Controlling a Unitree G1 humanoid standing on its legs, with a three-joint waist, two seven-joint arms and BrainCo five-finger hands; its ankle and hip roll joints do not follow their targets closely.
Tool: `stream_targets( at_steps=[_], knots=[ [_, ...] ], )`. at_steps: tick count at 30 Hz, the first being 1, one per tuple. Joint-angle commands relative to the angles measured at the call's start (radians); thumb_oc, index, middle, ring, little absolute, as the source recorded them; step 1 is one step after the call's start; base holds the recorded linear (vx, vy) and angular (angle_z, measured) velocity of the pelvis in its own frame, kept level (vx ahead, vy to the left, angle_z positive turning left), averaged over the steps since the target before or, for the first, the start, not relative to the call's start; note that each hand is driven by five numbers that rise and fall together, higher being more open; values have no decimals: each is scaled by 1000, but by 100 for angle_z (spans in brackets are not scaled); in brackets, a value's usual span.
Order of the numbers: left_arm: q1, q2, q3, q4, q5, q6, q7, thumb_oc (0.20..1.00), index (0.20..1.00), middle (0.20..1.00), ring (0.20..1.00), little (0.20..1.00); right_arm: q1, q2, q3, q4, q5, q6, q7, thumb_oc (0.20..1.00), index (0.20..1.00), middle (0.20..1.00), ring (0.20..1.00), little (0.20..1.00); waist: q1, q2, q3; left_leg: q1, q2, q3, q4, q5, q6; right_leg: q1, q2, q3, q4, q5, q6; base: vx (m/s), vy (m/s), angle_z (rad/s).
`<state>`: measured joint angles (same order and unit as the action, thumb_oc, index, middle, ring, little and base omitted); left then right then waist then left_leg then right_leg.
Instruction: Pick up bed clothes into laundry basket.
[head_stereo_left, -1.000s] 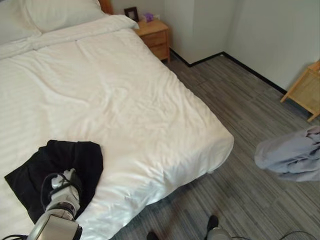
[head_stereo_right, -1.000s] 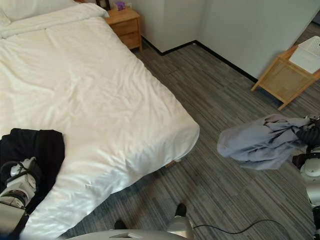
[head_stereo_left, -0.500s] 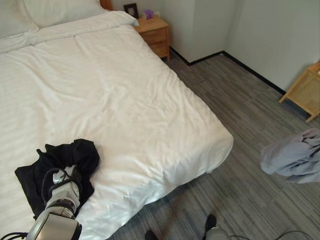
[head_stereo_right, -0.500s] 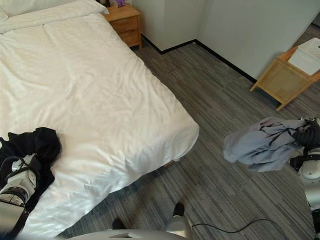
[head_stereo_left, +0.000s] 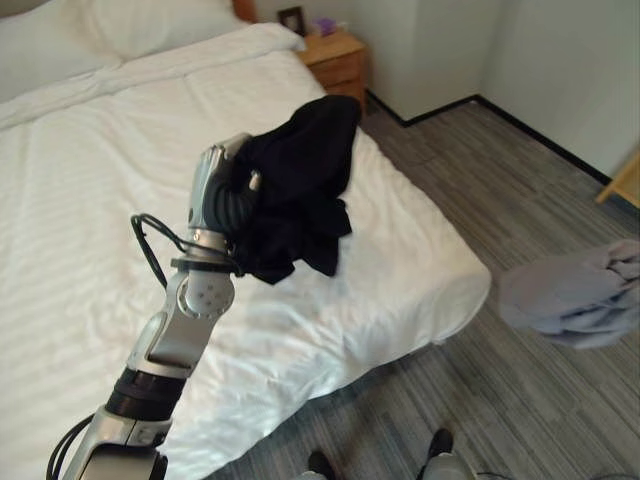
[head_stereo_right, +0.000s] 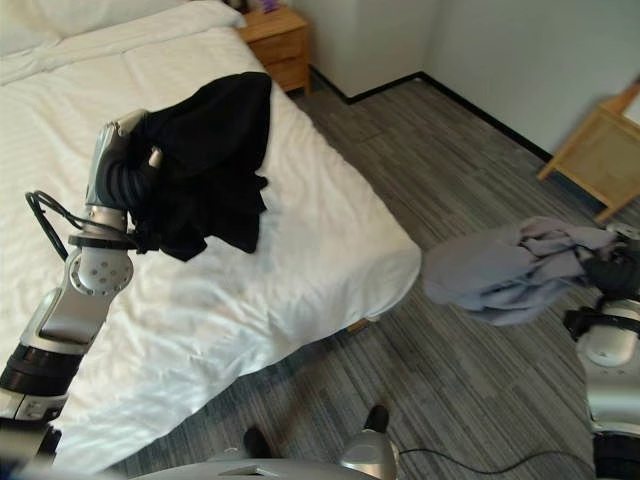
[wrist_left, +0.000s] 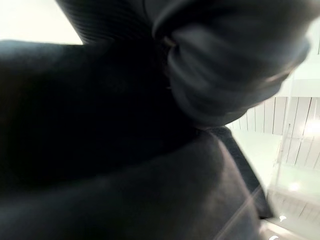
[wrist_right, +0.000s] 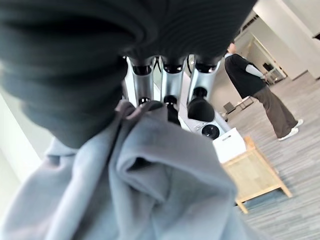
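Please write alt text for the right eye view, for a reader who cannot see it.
The left robot hand holds a black garment raised above the white bed. The right robot hand holds a grey garment over the grey floor, with a wooden nightstand behind.

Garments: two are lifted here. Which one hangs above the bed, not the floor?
The black garment, gripped by the left hand, hangs over the white bed. The grey garment, in the right hand, hangs over the floor.
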<state>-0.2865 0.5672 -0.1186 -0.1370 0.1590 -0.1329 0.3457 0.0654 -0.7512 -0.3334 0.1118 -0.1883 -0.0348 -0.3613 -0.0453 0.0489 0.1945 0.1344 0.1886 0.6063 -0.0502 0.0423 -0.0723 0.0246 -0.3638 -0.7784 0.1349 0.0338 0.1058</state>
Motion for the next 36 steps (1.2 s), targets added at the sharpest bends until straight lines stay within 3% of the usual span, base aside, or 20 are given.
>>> stream_targets(
  at_steps=[1, 2, 6, 7, 8, 9, 10, 11, 13, 14, 17, 19, 23, 26, 29, 31, 33, 34, 35, 36],
  knots=[
    [50, -68, 16, -14, -130, -75, -63, 200, 200, 200, 200, 200, -79, 36, -8, -171, 2, -77, -10, 200, 200, 200, 200, 200, 24, -14, -50, -16, 123, -64, -18, 64, -111, 75, -22, 104, -71, 32, 127, -119, -335, -88],
    [59, -66, 21, -18, -132, -77, -67, 200, 200, 200, 200, 200, -73, 40, -7, -179, 3, -77, -7, 200, 200, 200, 200, 200, 27, -13, -54, -13, 128, -58, -19, 67, -114, 74, -16, 109, -75, 31, 123, -33, -332, -129],
    [151, -153, -33, -3, -223, -82, -111, 200, 200, 200, 200, 200, -103, 113, 61, -248, 70, -124, 13, 200, 200, 200, 200, 200, 13, 0, -44, 7, 247, -25, 145, 158, -173, 85, 99, 185, -169, -22, 68, 70, -356, -129],
    [141, -162, -46, 13, -238, -79, -87, 200, 200, 200, 200, 200, -133, 114, 87, -260, 92, -131, 8, 200, 200, 200, 200, 200, 29, 4, -24, -20, 286, -88, 258, 213, -181, 97, 141, 215, -194, -39, 42, 170, -436, -166],
    [131, -172, -56, 24, -244, -75, -59, 200, 200, 200, 200, 200, -169, 103, 119, -281, 113, -141, 6, 200, 200, 200, 200, 200, 53, -6, -6, -60, 282, -225, 396, 256, -148, 90, 172, 252, -204, -52, 2, 247, -580, -168],
    [131, -176, -63, 26, -242, -74, -50, 200, 200, 200, 200, 200, -177, 86, 125, -287, 120, -143, 8, 200, 200, 200, 200, 200, 60, -28, 3, -94, 244, -318, 507, 235, -131, 88, 179, 302, -205, -60, -17, 165, -393, -188],
    [128, -176, -63, 27, -241, -75, -49, 200, 200, 200, 200, 200, -179, 85, 124, -286, 121, -143, 8, 200, 200, 200, 200, 200, 59, -30, 0, -110, 242, -320, 521, 231, -124, 80, 175, 301, -204, -55, -18, 182, -439, -199],
    [124, -179, -72, 25, -228, -70, -46, 200, 200, 200, 200, 200, -198, 70, 135, -284, 136, -146, 19, 200, 200, 200, 200, 200, 69, -71, 10, -169, 180, -407, 748, 199, -128, 80, 179, 376, -200, -63, -39, 170, -359, -193],
    [124, -172, -74, 19, -220, -68, -41, 200, 200, 200, 200, 200, -215, 70, 156, -285, 144, -151, 20, 200, 200, 200, 200, 200, 77, -81, 12, -195, 141, -434, 812, 168, -120, 77, 183, 412, -198, -68, -49, 190, -296, -142],
    [141, -176, -69, 7, -209, -63, -36, 200, 200, 200, 200, 200, -221, 62, 178, -298, 143, -148, 34, 200, 200, 200, 200, 200, 106, -88, 35, -297, 17, -471, 925, 69, -101, 106, 210, 486, -203, -90, -62, 210, -188, -125],
    [145, -175, -65, 0, -195, -55, -35, 200, 200, 200, 200, 200, -241, 53, 203, -308, 153, -153, 48, 200, 200, 200, 200, 200, 118, -64, 40, -308, 36, -418, 833, 101, -95, 137, 247, 526, -206, -110, -57, 309, -107, -152],
    [132, -184, -76, 10, -194, -50, -23, 200, 200, 200, 200, 200, -260, 53, 225, -292, 156, -141, 45, 200, 200, 200, 200, 200, 148, -73, 73, -449, -21, -411, 881, 46, -85, 178, 247, 568, -210, -128, -66, 192, -46, -70],
    [137, -185, -86, 2, -197, -48, -17, 200, 200, 200, 200, 200, -274, 70, 254, -278, 146, -126, 44, 200, 200, 200, 200, 200, 197, -86, 75, -563, -71, -386, 791, 35, -59, 208, 257, 616, -219, -155, -57, 329, 3, -69],
    [163, -196, -87, 12, -218, -36, -22, 200, 200, 200, 200, 200, -272, 82, 295, -263, 123, -121, 56, 200, 200, 200, 200, 200, 255, -51, 32, -518, -78, -350, 265, 90, -30, 294, 305, 649, -222, -233, -18, 647, 116, -55],
    [177, -195, -87, 19, -220, -26, -24, 200, 200, 200, 200, 200, -290, 79, 316, -243, 126, -116, 64, 200, 200, 200, 200, 200, 271, -52, 6, -440, -78, -339, 35, 136, -14, 341, 290, 647, -222, -254, 12, 578, 53, -66],
    [161, -184, -112, 28, -218, -15, -17, 200, 200, 200, 200, 200, -269, 121, 333, -237, 79, -114, 49, 200, 200, 200, 200, 200, 285, -92, -23, -399, -145, -397, -21, 164, 32, 348, 278, 640, -96, -201, 50, 788, 73, -27],
    [144, -172, -120, 38, -214, -1, -4, 200, 200, 200, 200, 200, -272, 163, 337, -246, 42, -103, 28, 200, 200, 200, 200, 200, 266, -117, -18, -339, -192, -389, -19, 123, 64, 278, 232, 630, 95, -111, 139, 430, 95, -11],
    [137, -162, -120, 31, -208, 5, 5, 200, 200, 200, 200, 200, -275, 179, 332, -262, 24, -99, 16, 200, 200, 200, 200, 200, 252, -100, -12, -303, -173, -386, -26, 117, 74, 212, 241, 648, 219, 13, 156, 283, 59, 10],
    [137, -163, -121, 31, -208, 6, 5, 200, 200, 200, 200, 200, -274, 178, 332, -262, 24, -99, 16, 200, 200, 200, 200, 200, 251, -105, -13, -302, -180, -388, -25, 106, 73, 212, 234, 647, 227, 3, 156, 266, 65, -2],
    [125, -151, -123, 28, -190, 12, 17, 200, 200, 200, 200, 200, -284, 191, 334, -271, 2, -94, 9, 200, 200, 200, 200, 200, 226, -88, -9, -258, -172, -392, -34, 81, 77, 150, 231, 638, 323, 74, 156, 294, 98, -7]
  ],
)
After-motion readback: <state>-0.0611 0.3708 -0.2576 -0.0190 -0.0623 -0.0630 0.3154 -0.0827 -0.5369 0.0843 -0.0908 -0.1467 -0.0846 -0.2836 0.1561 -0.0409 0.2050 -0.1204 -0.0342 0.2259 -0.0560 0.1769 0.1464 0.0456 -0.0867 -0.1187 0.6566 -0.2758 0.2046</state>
